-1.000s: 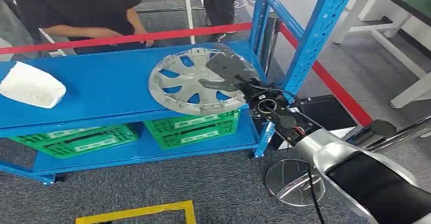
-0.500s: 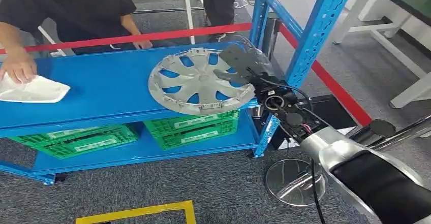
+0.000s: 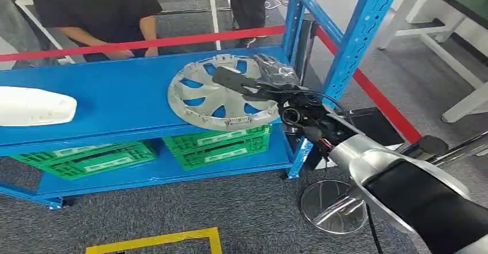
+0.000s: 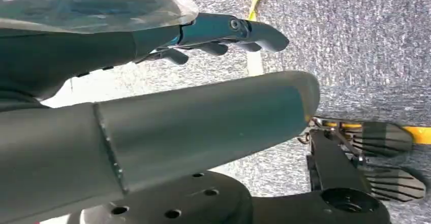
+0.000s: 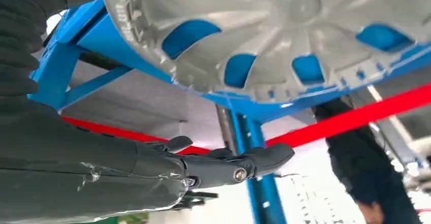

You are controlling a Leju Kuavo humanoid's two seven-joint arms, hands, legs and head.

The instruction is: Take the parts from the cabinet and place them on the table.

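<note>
Since a second ago, right hand point(image 3: 253, 81) has turned over the hubcap point(image 3: 221, 93), thumb now reaching toward 9 o'clock across its face. Fingers spread, apparently gripping nothing, though contact with the rim is hard to judge. Hubcap lies flat on blue shelf point(image 3: 115, 98), right end, beside the upright. White part point(image 3: 34, 107) sits at shelf's 9 o'clock end; the person's hand is off it. Left hand point(image 4: 218, 36) hangs over grey carpet, fingers loosely extended, empty.
</note>
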